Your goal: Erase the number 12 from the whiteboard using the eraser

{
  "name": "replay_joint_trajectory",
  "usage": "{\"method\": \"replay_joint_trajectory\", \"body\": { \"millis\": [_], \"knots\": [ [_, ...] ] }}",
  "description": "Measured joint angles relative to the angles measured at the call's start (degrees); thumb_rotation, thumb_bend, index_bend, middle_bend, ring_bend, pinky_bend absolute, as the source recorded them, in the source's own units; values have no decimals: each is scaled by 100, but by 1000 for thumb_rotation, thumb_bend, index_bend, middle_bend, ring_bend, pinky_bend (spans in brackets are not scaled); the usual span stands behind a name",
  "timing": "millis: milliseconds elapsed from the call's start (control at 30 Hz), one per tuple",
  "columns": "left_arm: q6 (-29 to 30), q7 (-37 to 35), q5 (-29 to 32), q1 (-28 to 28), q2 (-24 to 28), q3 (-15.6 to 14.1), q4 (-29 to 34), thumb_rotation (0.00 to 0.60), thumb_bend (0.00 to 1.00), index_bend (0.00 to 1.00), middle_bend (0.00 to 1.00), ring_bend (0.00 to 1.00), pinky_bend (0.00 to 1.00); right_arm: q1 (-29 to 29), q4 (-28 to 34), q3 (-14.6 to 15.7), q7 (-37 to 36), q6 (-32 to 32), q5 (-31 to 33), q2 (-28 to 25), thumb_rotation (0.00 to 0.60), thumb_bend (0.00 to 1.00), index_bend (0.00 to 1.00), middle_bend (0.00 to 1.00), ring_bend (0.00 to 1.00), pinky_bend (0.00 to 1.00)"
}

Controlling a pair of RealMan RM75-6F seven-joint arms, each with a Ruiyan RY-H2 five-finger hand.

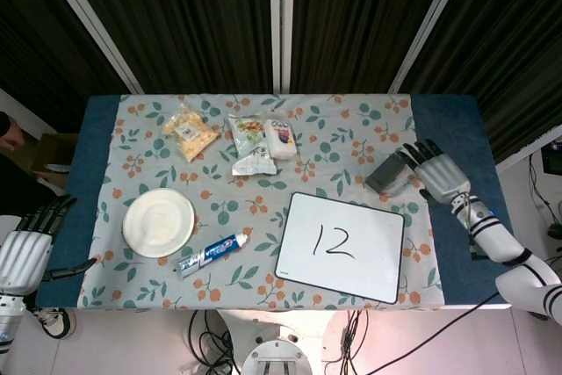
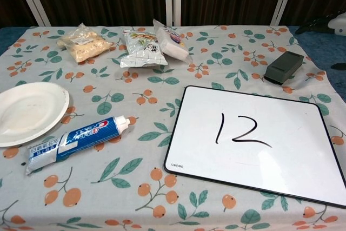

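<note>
right hand (image 1: pixel 436 173) hovered, fingers apart, just beside dark grey block eraser (image 1: pixel 385 173) lying above white rectangular whiteboard (image 1: pixel 369 261). risk judged: sideways approach could nudge eraser away. left hand (image 1: pixel 25 248) idle, fingers apart.

A white whiteboard (image 1: pixel 341 247) with a thin black frame lies flat on the near right part of the counter, slightly skewed. The number 12 (image 2: pixel 241 131) is handwritten in black marker near its middle, unsmudged. The dark grey, block-shaped eraser (image 1: pixel 385 172) lies just beyond the board's far right corner, apart from it.
</note>
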State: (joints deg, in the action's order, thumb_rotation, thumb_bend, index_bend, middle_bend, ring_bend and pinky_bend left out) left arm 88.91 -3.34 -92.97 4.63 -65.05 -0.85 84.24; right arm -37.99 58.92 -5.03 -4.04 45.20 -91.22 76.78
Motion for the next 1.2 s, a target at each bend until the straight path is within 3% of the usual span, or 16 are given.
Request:
{"method": "replay_joint_trajectory", "body": {
  "millis": [300, 467, 767, 1200],
  "knots": [
    [-34, 26, 9, 8, -16, 1, 10, 368, 59, 89, 86, 79, 187, -525, -746, 186, -609, -366, -53, 746, 600, 235, 0, 0, 0, 0],
    [-60, 5, 24, 18, -23, 4, -22, 371, 59, 89, 87, 79, 187, -679, -918, 275, -786, -403, -57, 908, 600, 289, 0, 52, 0, 0],
    [-71, -113, 61, 7, -43, 4, -133, 368, 59, 89, 86, 79, 187, -799, -1113, 406, -901, -558, 41, 1078, 600, 288, 5, 105, 0, 49],
    [-72, -176, 61, 9, -42, 7, -174, 370, 59, 89, 87, 79, 187, -840, -1300, 510, -988, -461, 108, 1227, 600, 286, 256, 181, 39, 86]
  ]
}}
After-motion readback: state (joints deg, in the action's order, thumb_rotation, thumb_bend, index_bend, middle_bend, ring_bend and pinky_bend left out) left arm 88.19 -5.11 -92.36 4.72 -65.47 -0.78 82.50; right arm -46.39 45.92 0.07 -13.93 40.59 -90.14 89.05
